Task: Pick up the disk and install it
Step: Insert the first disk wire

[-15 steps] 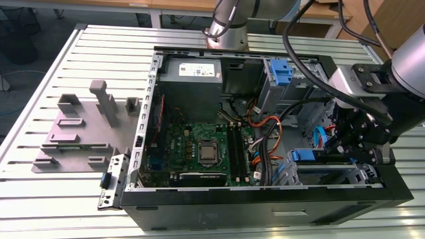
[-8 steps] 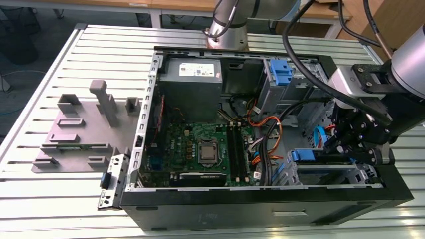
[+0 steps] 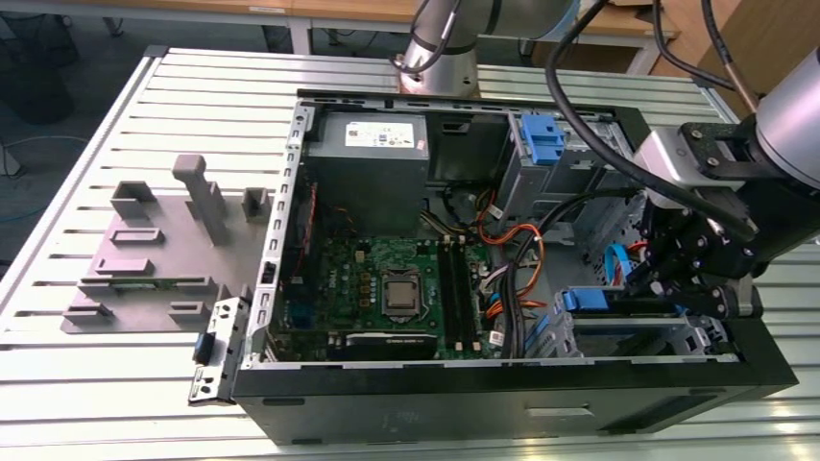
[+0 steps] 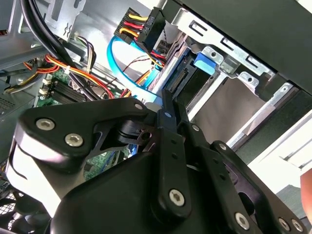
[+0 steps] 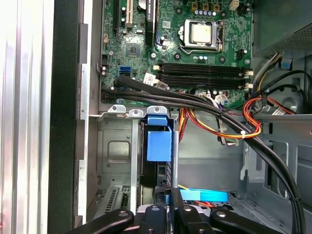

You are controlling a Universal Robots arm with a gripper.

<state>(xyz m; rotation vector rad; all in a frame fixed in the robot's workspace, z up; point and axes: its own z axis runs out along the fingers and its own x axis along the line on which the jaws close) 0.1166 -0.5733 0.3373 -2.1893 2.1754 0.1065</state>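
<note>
The end effector (image 5: 168, 210) is closed against the near edge of the disk (image 5: 159, 144); the disk stands edge-on straight ahead, its long axis pointing into the drive cage (image 5: 116, 151), seemingly partly seated.

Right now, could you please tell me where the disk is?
The disk sits in the drive bay at the exterior view's right of the open case, by the claw.
</note>
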